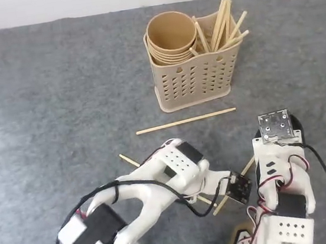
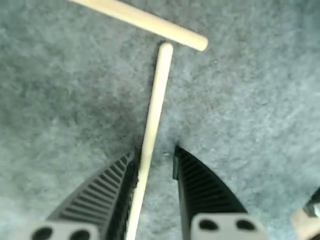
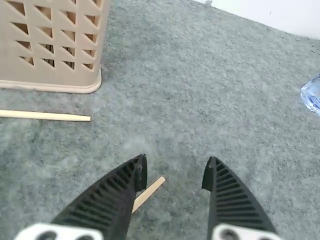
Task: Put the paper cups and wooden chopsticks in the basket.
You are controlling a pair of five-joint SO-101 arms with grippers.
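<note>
A beige perforated basket stands at the back of the grey carpet, holding stacked paper cups and several wooden chopsticks. One loose chopstick lies in front of it. My left gripper is open low over the carpet, and a chopstick lies between its fingers, close against one pad. That stick's far tip nearly meets a second chopstick lying crosswise. My right gripper is open and holds nothing; a chopstick end lies beside one finger.
The left arm stretches across the front of the carpet towards the right arm, with two chopsticks nearly meeting under and beside the left arm. The basket wall and a chopstick lie ahead of the right gripper. A bluish object sits off to one side.
</note>
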